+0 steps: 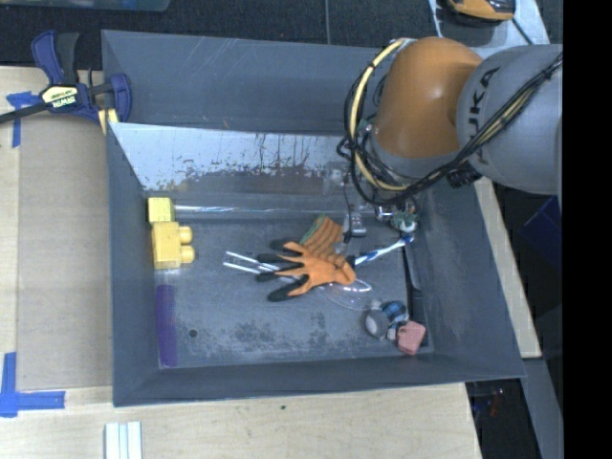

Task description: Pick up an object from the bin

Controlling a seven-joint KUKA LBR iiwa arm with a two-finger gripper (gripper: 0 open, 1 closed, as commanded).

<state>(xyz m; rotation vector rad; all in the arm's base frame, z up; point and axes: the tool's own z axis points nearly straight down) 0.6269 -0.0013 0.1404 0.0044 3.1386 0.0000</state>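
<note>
Orange glove [320,266] | mid-bin, lying flat | gripper [356,224] just beside its cuff | grip: cannot tell

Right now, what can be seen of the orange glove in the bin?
The orange glove lies flat and limp on the floor of the bin, about mid-floor. It looks like fabric, with dark fingertips spread toward the left, where thin white sticks cross them. Its cuff end lies by the gripper; contact cannot be told.

arm [521,113]: grey, KUKA lettering | wrist cover [426,94]: orange dome | cables [361,156]: blk+yel loops
</note>
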